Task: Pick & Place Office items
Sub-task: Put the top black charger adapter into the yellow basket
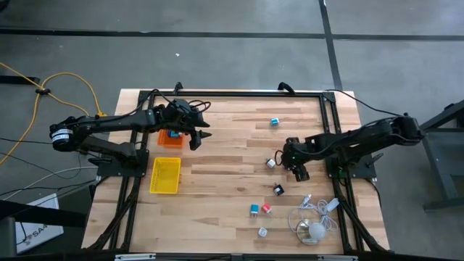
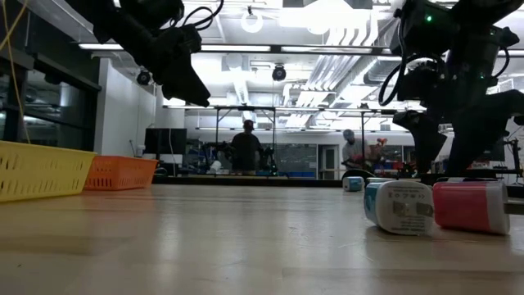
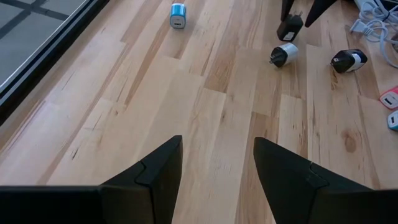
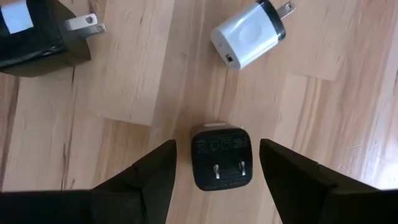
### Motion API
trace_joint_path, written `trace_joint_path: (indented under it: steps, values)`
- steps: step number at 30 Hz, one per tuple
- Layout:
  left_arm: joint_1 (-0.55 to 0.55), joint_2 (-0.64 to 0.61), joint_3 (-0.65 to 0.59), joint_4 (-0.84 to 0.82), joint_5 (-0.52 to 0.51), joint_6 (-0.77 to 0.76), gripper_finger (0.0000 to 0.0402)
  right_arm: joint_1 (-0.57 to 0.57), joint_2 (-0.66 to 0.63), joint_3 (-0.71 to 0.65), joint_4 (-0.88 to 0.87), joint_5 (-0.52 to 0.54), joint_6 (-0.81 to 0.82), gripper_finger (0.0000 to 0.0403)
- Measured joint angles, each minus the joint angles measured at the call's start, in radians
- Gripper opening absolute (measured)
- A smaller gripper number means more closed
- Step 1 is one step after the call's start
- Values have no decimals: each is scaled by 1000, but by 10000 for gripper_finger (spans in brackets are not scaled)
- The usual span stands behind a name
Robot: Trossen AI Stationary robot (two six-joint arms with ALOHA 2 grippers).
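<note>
Your right tool point(image 4: 216, 167) hangs open w/ a black plug block point(image 4: 221, 158) between its fingers on the tabletop point(image 1: 217, 145); 1 white-black plug point(image 4: 249, 35) and 1 more black one point(image 4: 37, 37) lie just beyond. Left tool point(image 3: 217, 168) open, empty, near 1 orange tray point(image 1: 171, 137); 1 yellow tray point(image 1: 165, 176) beside. White cable bundle point(image 1: 315, 217) near 3 small blocks.
</note>
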Motion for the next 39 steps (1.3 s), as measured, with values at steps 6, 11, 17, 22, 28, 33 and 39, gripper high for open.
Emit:
trace_joint_path:
  steps: [6, 11, 17, 22, 28, 33, 39]
  values:
    - [0, 0, 0, 0, 0, -1, 191, 0, 4, 0, -2, 1, 0, 219]
    - [0, 0, 0, 0, 0, 0, 191, 0, 5, 0, -4, 1, -4, 219]
    - [0, 0, 0, 0, 0, -1, 191, 0, 5, 0, -1, 8, -7, 219]
    - [0, 0, 0, 0, 0, -1, 191, 0, 6, 0, -1, 34, -8, 219]
    - [0, 0, 0, 0, 0, 0, 191, 0, 23, 0, 4, 23, -8, 219]
    - [0, 0, 0, 0, 0, 0, 191, 0, 54, 0, 16, 13, -10, 219]
    - [0, 0, 0, 17, 0, 0, 191, 0, 59, 0, 20, -5, -11, 219]
